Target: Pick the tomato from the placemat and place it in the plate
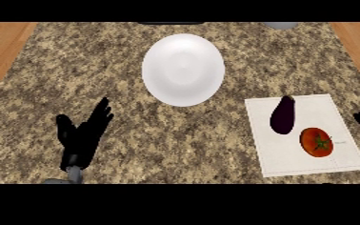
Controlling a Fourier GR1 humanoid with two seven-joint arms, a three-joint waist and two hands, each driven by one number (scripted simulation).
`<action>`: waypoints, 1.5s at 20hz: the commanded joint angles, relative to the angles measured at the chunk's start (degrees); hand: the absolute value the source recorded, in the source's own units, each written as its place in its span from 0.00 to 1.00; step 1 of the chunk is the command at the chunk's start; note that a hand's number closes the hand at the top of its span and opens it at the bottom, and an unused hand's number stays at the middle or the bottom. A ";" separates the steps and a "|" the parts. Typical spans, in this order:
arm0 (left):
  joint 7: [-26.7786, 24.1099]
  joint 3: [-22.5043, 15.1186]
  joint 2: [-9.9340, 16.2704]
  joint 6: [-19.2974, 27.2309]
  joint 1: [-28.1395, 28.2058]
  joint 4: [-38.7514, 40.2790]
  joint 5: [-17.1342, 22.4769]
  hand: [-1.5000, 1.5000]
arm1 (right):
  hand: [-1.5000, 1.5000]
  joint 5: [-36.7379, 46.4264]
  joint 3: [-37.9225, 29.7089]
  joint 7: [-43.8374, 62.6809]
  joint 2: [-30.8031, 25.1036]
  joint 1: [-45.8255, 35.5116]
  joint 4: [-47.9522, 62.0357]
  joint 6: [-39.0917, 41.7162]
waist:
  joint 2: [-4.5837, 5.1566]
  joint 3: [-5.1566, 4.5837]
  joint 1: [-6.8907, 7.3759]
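One plate (184, 69) out on the counter (84, 66), white and round. One mat (306, 136) at the right, and on it one tomato (316, 142) and one aubergine (283, 115), so two vegetables in all. Two hands (83, 134) showing, the left and, just at the right edge, the right's fingertips. One grey object (281, 25) peeks in at the top edge, too cut off to name.

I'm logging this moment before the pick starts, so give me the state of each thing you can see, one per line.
tomato: on the placemat, untouched
eggplant: lying on the placemat, beside the tomato
placemat: flat on the counter
plate: holds nothing
left robot hand: open, resting, holding nothing
right robot hand: just the fingertips showing, at the right edge
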 commanded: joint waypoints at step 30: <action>3.30 5.48 -6.03 -3.61 -1.11 0.47 -6.41 0.50 | 1.00 22.38 1.36 -1.73 4.70 -12.57 18.37 -0.43 | 0.06 -0.06 -0.06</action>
